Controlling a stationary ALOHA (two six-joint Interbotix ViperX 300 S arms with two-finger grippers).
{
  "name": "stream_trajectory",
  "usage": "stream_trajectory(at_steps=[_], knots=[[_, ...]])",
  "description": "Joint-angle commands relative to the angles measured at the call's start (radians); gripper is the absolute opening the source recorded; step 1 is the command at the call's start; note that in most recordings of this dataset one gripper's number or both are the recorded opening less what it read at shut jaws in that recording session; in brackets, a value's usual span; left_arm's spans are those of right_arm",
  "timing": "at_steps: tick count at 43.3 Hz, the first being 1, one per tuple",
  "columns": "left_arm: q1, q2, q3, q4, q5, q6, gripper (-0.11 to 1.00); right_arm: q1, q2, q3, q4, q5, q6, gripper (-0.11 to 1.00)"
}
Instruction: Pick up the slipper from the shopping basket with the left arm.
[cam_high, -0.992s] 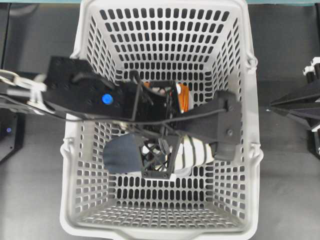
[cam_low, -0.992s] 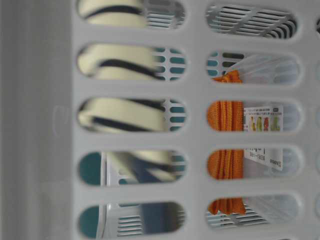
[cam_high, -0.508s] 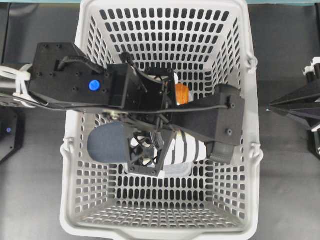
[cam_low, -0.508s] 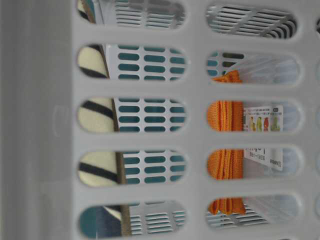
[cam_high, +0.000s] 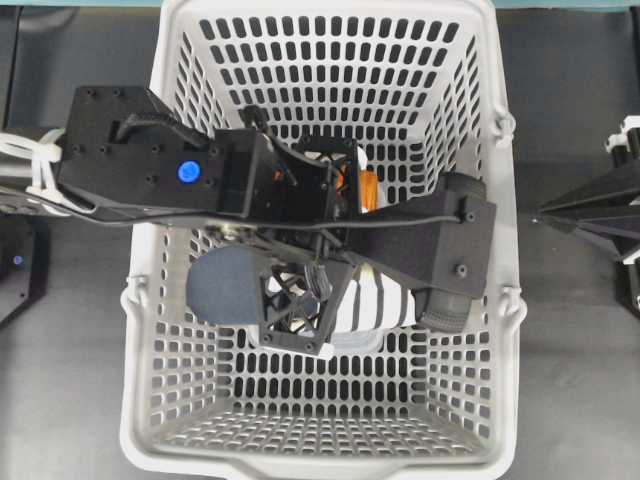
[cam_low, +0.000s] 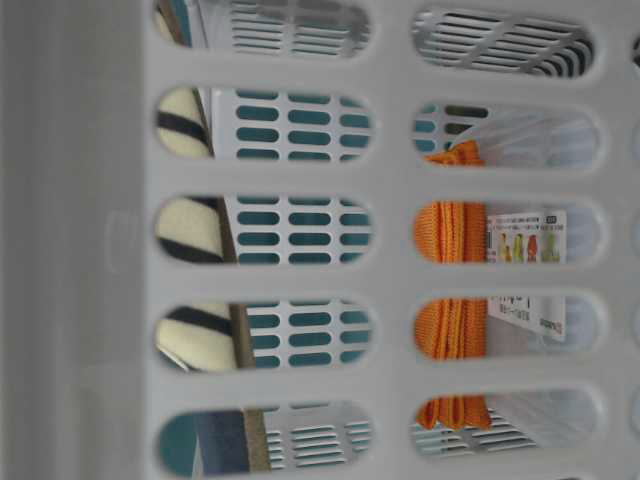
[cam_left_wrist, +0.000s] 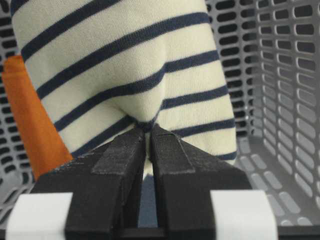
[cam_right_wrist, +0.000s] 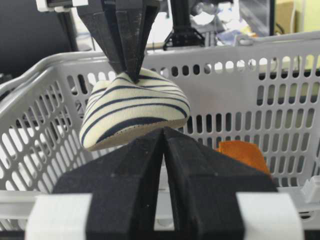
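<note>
Hanging over the shopping basket, the cream, navy-striped slipper is pinched by the left hand.

Illegible label beside orange cloth

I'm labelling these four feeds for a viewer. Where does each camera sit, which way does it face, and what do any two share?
Overhead: above, facing down into the basket; the left arm crosses it.
Table-level: pressed against the basket wall, looking through its slots; no robot parts show.
Left wrist: behind the left pincer, which pinches the slipper.
Right wrist: outside the basket, looking level over the shut right pincer at the hanging slipper.
Shared: the slipper and the orange cloth appear in all four.
</note>
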Motion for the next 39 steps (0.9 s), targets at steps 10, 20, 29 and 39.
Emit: stream_trajectory(at_steps=[10, 20, 29, 39], knots=[[-0.005, -0.015, -0.032, 0.003, -0.002, 0.003, 0.03, 0.002, 0.006, -0.003, 0.003, -0.005, 0.002, 0.00], [-0.006, -0.012, -0.032, 0.003, -0.005, 0.005, 0.03, 0.002, 0.006, 0.000, 0.003, -0.006, 0.002, 0.00], [-0.006, -0.012, -0.032, 0.003, -0.005, 0.005, 0.03, 0.002, 0.006, 0.008, 0.003, -0.005, 0.002, 0.00], [-0.005, -0.012, -0.032, 0.003, -0.005, 0.005, 0.03, 0.002, 0.005, 0.011, 0.003, -0.006, 0.002, 0.00]])
